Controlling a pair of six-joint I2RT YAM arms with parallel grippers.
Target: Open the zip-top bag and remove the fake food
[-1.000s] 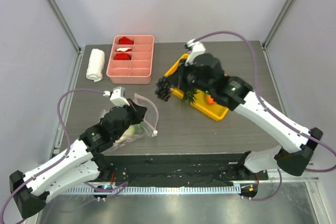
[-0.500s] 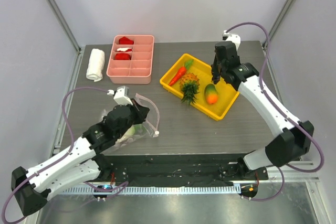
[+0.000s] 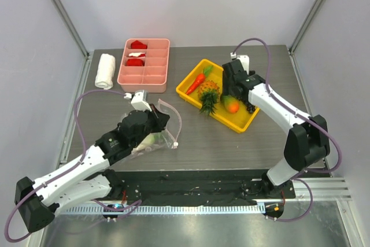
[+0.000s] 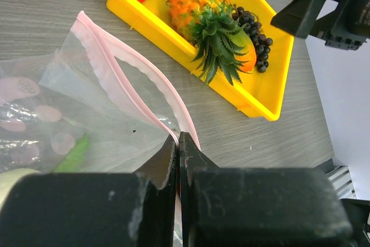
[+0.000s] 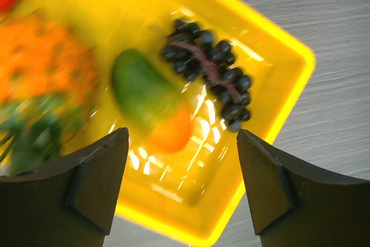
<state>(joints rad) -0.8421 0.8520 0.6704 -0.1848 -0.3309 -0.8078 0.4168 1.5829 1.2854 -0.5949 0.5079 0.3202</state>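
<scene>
The clear zip-top bag (image 3: 167, 126) lies at the front left with its mouth gaping. My left gripper (image 4: 178, 140) is shut on its pale pink zip strip (image 4: 110, 62). A white radish (image 3: 150, 140) with green leaves (image 4: 75, 151) is still inside. My right gripper (image 5: 182, 137) hangs open and empty over the yellow tray (image 3: 245, 124). Under it lie the dark purple grapes (image 5: 208, 70) and the orange-green mango (image 5: 150, 102). The pineapple (image 3: 208, 94) and carrot (image 3: 196, 82) are also in that tray.
A pink divided tray (image 3: 143, 65) with red-and-white pieces stands at the back left, with a rolled white towel (image 3: 104, 71) beside it. The right gripper's body (image 4: 335, 4) shows beyond the yellow tray in the left wrist view.
My right gripper has opened, and the grapes now lie in the yellow tray beside the mango. The left gripper has moved the bag's edge slightly sideways and stayed shut.
</scene>
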